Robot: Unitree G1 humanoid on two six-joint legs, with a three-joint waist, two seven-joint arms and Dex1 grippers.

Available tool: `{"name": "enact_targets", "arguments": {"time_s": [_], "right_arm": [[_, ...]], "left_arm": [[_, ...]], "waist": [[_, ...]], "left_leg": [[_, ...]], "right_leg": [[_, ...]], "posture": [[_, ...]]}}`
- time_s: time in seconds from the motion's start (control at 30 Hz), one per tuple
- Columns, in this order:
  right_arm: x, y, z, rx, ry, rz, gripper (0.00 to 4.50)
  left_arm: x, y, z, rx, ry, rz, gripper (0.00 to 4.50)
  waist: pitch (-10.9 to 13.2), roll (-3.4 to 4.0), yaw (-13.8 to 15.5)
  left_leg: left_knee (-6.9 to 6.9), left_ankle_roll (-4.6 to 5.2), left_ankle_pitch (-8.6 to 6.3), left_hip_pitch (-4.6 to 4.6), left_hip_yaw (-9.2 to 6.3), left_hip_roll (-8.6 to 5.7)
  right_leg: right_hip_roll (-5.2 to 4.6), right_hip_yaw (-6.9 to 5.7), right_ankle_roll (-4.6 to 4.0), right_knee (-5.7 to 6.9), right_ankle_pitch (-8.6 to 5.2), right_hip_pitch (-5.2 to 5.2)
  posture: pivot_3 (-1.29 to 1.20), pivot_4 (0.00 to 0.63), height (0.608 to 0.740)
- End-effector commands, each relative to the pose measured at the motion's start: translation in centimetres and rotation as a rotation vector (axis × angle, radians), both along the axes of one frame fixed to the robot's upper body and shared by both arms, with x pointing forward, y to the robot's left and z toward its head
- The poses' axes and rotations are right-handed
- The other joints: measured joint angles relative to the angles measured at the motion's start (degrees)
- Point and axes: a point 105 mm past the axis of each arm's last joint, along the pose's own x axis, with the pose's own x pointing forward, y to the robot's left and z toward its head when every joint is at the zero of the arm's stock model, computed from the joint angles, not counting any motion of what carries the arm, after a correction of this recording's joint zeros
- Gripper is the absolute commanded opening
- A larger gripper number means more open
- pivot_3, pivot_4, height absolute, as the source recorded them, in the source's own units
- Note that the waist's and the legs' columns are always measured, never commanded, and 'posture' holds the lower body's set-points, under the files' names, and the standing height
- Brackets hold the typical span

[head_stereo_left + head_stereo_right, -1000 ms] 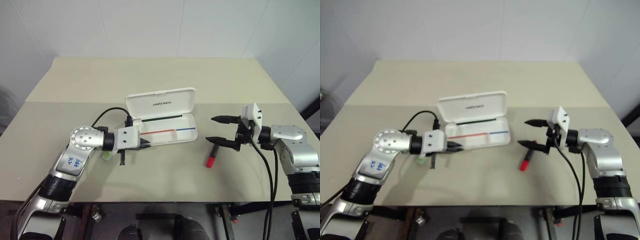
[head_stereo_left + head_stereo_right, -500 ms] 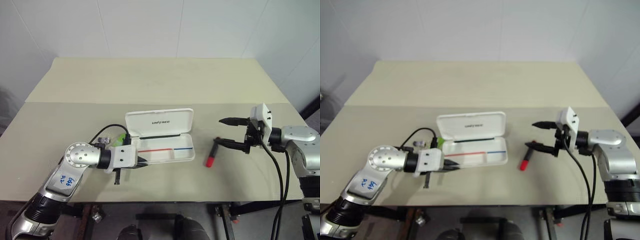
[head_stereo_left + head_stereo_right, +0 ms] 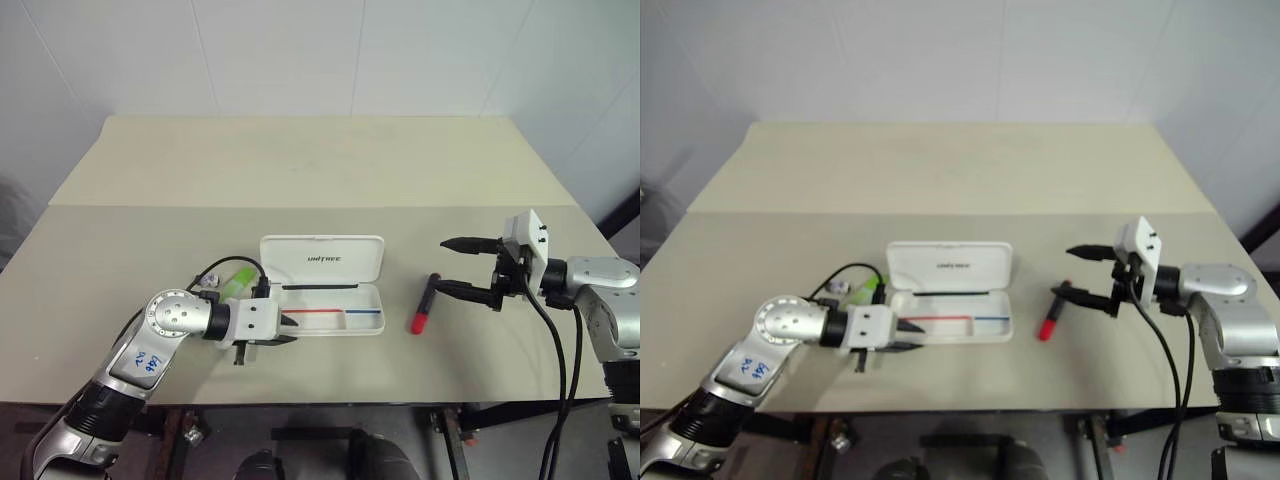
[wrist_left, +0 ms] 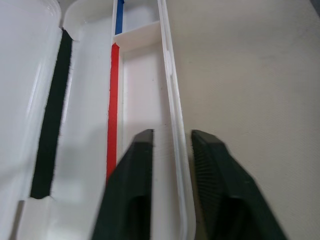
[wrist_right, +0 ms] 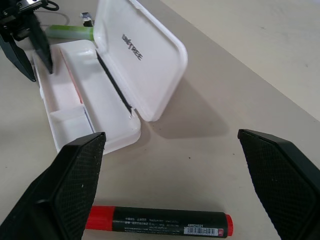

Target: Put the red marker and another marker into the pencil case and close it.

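Since my right pincer (image 5: pixel 170 185) stands wide with nothing in it, the red marker (image 5: pixel 157 220) lying on the bench (image 3: pixel 320 170) right under its tips is mine to take: light, stiff, round and smooth, likely to roll, so I would pinch across the black middle. My left pincer (image 4: pixel 170 175), narrowly parted, straddles the front wall of the pencil case (image 3: pixel 330 315), thin hard plastic that looks prone to slide. Beyond it lies the green marker (image 3: pixel 236 282), beside the case's left end.

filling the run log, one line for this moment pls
white plastic pencil case: open, empty | red marker: on table | green marker: on table | left gripper: straddling case wall | right gripper: open
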Motion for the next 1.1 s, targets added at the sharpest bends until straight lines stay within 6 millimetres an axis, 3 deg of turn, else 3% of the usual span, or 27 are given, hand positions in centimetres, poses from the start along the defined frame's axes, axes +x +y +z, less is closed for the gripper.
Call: {"name": "enact_targets", "arguments": {"time_s": [0.03,0.23,0.5,0.73,0.9,1.1], "right_arm": [[-0.5,-0.4,1.5,0.006,-0.055,-0.013,4.50],[-0.7,0.0,0.8,-0.002,-0.042,-0.013,4.50],[-1.2,0.2,-0.6,0.009,-0.027,-0.112,4.50],[-1.8,0.5,-1.8,0.068,-0.017,-0.254,4.50],[-1.8,0.3,-3.3,0.097,0.009,-0.424,4.50],[-1.8,1.3,-5.3,0.130,0.039,-0.560,4.50]], "left_arm": [[-0.3,-0.4,0.5,-0.013,-0.012,-0.008,2.70],[-1.0,-0.9,1.2,-0.045,-0.015,-0.005,4.47],[-2.2,-1.9,3.9,-0.190,-0.026,0.007,4.47],[-1.9,-2.1,7.3,-0.450,0.024,0.070,4.47],[-1.8,-0.3,9.0,-0.598,0.069,0.101,4.47],[-2.4,3.3,8.5,-0.582,0.124,0.152,4.47]], "waist": [[0.00,0.00,0.00],[0.00,0.00,-0.02],[0.00,0.00,0.13],[-0.01,-0.01,0.08],[-0.01,-0.02,-0.09],[-0.05,-0.05,-0.24]], "left_leg": [[0.00,-0.01,0.00,0.00,0.00,0.00],[0.00,0.01,0.00,0.03,0.00,0.00],[0.00,0.01,0.00,0.03,-0.02,-0.01],[0.01,0.04,0.01,0.08,-0.06,-0.05],[0.01,0.05,0.01,0.11,-0.13,-0.04],[-0.01,0.05,0.02,0.11,-0.16,-0.04]], "right_leg": [[0.00,0.00,0.00,0.00,0.00,0.01],[0.00,0.01,-0.01,-0.04,0.00,0.01],[0.00,0.03,-0.01,-0.04,0.00,0.03],[0.00,0.10,0.00,-0.05,0.00,0.07],[0.04,0.12,-0.02,0.00,-0.01,0.07],[0.06,0.13,-0.07,0.03,-0.03,0.06]], "posture": [[0.00,0.150,0.740],[0.00,0.150,0.740],[0.00,0.150,0.740],[0.00,0.150,0.740],[0.00,0.150,0.740],[0.00,0.150,0.740]]}}
